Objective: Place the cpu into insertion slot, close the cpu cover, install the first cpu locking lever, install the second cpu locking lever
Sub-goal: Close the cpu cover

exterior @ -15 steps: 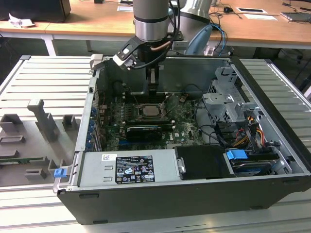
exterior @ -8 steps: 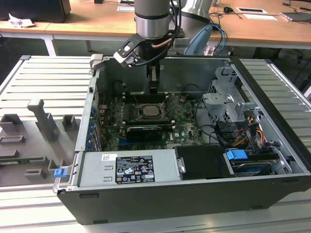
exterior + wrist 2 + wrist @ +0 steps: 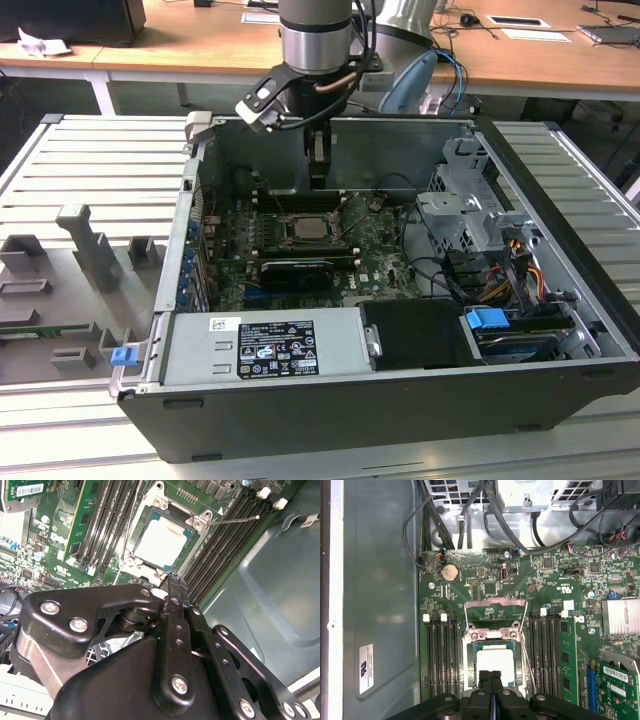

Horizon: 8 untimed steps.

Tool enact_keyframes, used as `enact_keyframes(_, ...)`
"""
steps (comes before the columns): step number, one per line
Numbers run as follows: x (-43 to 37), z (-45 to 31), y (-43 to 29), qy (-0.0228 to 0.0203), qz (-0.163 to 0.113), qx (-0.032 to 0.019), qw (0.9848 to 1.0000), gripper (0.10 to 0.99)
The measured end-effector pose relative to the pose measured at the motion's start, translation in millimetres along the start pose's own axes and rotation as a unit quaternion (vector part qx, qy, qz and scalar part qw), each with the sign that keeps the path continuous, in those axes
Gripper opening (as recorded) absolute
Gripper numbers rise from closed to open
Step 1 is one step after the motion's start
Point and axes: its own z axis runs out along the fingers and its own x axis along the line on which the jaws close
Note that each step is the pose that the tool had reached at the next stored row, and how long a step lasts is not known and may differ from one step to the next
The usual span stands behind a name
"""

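The cpu (image 3: 495, 661) shows its pale metal top inside the insertion slot (image 3: 469, 666), also seen in the second wrist view as the cpu (image 3: 161, 542). The cpu cover (image 3: 493, 635) stands open beside it, its window clear of the chip. Two thin wire locking levers (image 3: 528, 655) stand loose beside the socket; one lever (image 3: 234, 520) sticks out over the memory slots. My gripper (image 3: 491, 676) hangs just above the socket's edge with its fingers pressed together and nothing between them. In the exterior view the gripper (image 3: 318, 178) hovers over the socket (image 3: 307, 230) inside the open case.
Long black memory slots (image 3: 442, 655) flank the socket on both sides. A graphics card (image 3: 293, 271) lies in front of the socket. Cables (image 3: 470, 510) and a drive cage (image 3: 465, 215) crowd the exterior view's right. The case's back wall (image 3: 400, 150) stands close behind the gripper.
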Motion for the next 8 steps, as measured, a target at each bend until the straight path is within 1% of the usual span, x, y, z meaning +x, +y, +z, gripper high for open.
enact_keyframes(8, 1.7, -1.8, 1.3, -0.0001, 0.0, 0.0, 1.0, 0.106)
